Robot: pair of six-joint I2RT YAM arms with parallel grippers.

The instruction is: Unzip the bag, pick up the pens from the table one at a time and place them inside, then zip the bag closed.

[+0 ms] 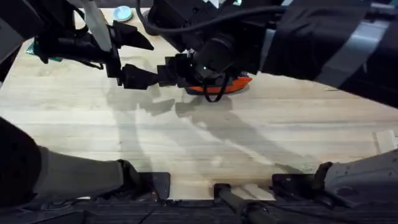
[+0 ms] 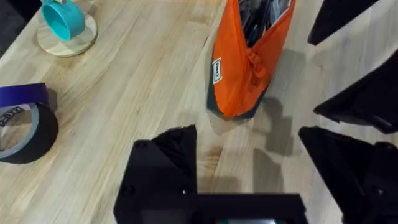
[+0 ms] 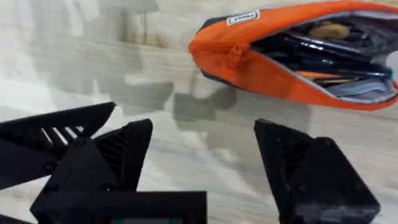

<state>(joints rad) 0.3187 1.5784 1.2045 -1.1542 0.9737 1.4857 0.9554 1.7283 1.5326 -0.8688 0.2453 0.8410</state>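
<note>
The bag, a soft orange fabric pouch (image 3: 273,68) with a navy base, lies unzipped on my light wood plank table (image 1: 205,143), dark pens (image 3: 323,50) inside it. My right gripper (image 3: 202,162) and left gripper (image 2: 249,168) hover just beside the bag, both released and grasping nothing.

Bright overhead light, soft shadows, perhaps slight blur.
</note>
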